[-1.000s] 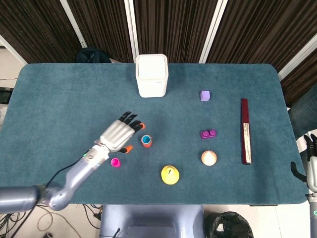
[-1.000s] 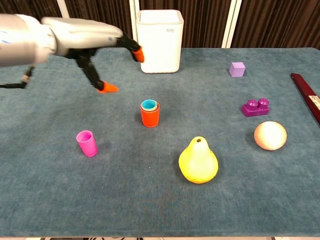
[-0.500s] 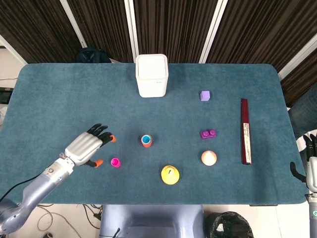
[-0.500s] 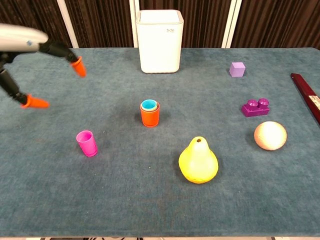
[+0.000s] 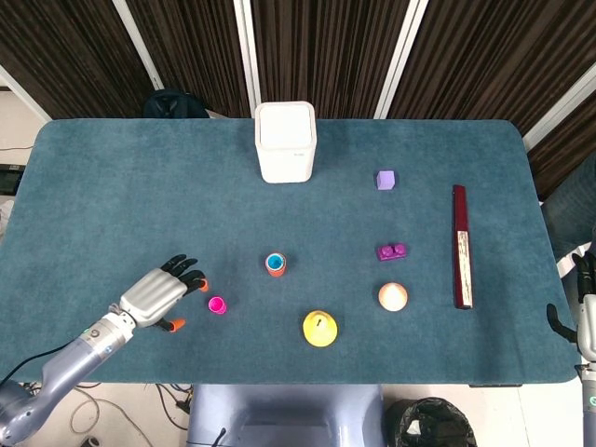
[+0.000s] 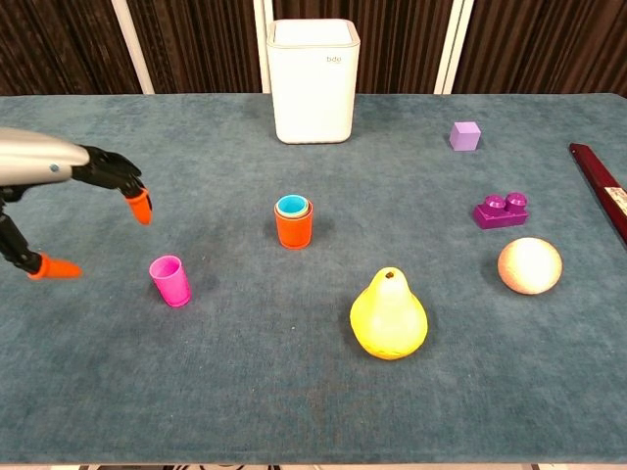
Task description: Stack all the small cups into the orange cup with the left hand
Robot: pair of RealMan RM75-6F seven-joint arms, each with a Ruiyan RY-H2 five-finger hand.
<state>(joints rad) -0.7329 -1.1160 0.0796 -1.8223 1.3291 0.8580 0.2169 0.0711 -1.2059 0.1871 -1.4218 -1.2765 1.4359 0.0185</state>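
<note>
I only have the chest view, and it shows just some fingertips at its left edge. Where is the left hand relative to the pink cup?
Observer: In the head view, the left hand is just left of the pink cup. Its fingers are spread and there is a gap between them and the cup.
Operator: And the other arm?
Observer: The right hand is off the table's right edge, beyond the dark red stick and touching nothing.

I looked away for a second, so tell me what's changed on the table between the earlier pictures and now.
The left hand drew back from beside the orange cup toward the table's near-left corner, and now hovers open just left of the pink cup, holding nothing. Both cups, the pear and the white bin stayed put.
</note>
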